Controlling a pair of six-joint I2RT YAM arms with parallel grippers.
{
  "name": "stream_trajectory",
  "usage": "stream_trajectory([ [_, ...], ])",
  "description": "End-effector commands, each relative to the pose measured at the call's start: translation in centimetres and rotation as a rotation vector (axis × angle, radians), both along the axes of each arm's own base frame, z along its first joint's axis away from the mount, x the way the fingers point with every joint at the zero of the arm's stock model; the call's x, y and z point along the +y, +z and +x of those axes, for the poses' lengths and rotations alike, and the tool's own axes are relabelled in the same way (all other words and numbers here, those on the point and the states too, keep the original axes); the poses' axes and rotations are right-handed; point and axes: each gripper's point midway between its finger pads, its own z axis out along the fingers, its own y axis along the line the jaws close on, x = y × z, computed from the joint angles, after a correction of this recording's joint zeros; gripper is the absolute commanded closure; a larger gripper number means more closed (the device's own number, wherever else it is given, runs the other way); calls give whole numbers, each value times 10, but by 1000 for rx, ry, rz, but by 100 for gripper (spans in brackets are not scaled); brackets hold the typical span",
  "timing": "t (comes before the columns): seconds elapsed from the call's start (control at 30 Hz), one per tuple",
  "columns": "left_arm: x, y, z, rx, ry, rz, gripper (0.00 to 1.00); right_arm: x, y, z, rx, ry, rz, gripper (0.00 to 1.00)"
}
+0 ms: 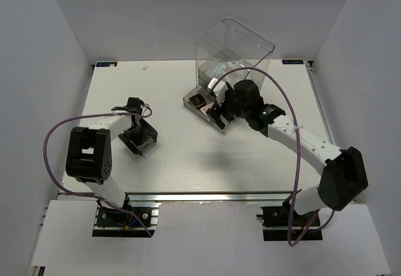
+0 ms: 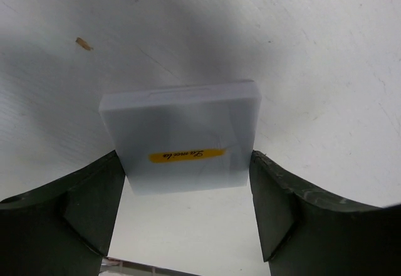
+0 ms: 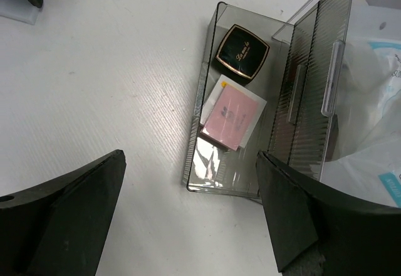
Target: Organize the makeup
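A white flat box (image 2: 182, 132) with a yellow label sits between the fingers of my left gripper (image 2: 187, 207), which is shut on its two sides; from above the box (image 1: 148, 148) is left of centre at the left gripper (image 1: 141, 139). My right gripper (image 3: 188, 226) hangs open over the near end of a pulled-out clear drawer (image 3: 199, 116). In that drawer lie a black square compact (image 3: 242, 51) and a pink square (image 3: 232, 116). A white blue-printed packet (image 3: 382, 163) shows through the case wall. The pencils are out of view.
The tall clear plastic drawer case (image 1: 235, 47) stands at the back, right of centre, with its drawer (image 1: 202, 110) drawn out toward the left front. My right gripper (image 1: 220, 103) and its arm cover part of the drawer. White walls enclose the table.
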Motion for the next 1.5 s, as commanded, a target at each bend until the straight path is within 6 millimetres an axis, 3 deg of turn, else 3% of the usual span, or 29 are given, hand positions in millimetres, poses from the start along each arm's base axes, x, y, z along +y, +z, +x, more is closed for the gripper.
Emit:
stream_trajectory([
  [0.0, 1, -10, 13, -24, -6, 18, 21, 1, 21, -2, -31, 0, 58, 11],
  [0.1, 0, -12, 12, -11, -13, 13, 35, 0, 27, -1, -37, -1, 71, 11],
  [0.13, -1, -11, 13, -13, -14, 7, 47, -1, 29, -1, -39, -3, 75, 11],
  [0.23, -8, -5, 18, -38, -26, -26, 71, -4, 36, 2, -45, -13, 88, 11],
  [0.27, -12, 0, 22, -59, -32, -43, 74, -4, 40, 2, -52, -13, 96, 11],
  [0.37, -35, 32, 41, -170, -77, -152, 82, -9, 49, 5, -60, -27, 117, 10],
  [0.43, -57, 69, 65, -319, -125, -232, 85, -14, 56, 9, -69, -43, 130, 11],
  [0.57, -94, 121, 94, -497, -178, -358, 90, -23, 63, 14, -73, -68, 152, 11],
  [0.7, -135, 148, 116, -585, -196, -505, 91, -34, 72, 20, -99, -98, 172, 10],
  [0.77, -153, 149, 129, -598, -205, -553, 91, -38, 77, 22, -110, -107, 180, 11],
  [0.87, -188, 155, 151, -631, -230, -612, 87, -44, 85, 24, -124, -123, 198, 11],
  [1.1, -227, 146, 194, -619, -261, -615, 68, -59, 100, 28, -146, -171, 237, 11],
  [1.23, -238, 140, 208, -602, -270, -610, 44, -65, 106, 28, -159, -183, 247, 11],
  [1.27, -239, 138, 207, -592, -274, -607, 31, -66, 108, 28, -161, -187, 249, 11],
  [1.33, -240, 136, 208, -588, -276, -606, 23, -69, 110, 29, -166, -192, 251, 11],
  [1.4, -238, 137, 206, -590, -276, -603, 6, -71, 113, 30, -171, -195, 255, 11],
  [1.47, -237, 141, 206, -598, -283, -597, 2, -73, 115, 31, -171, -199, 259, 11],
])
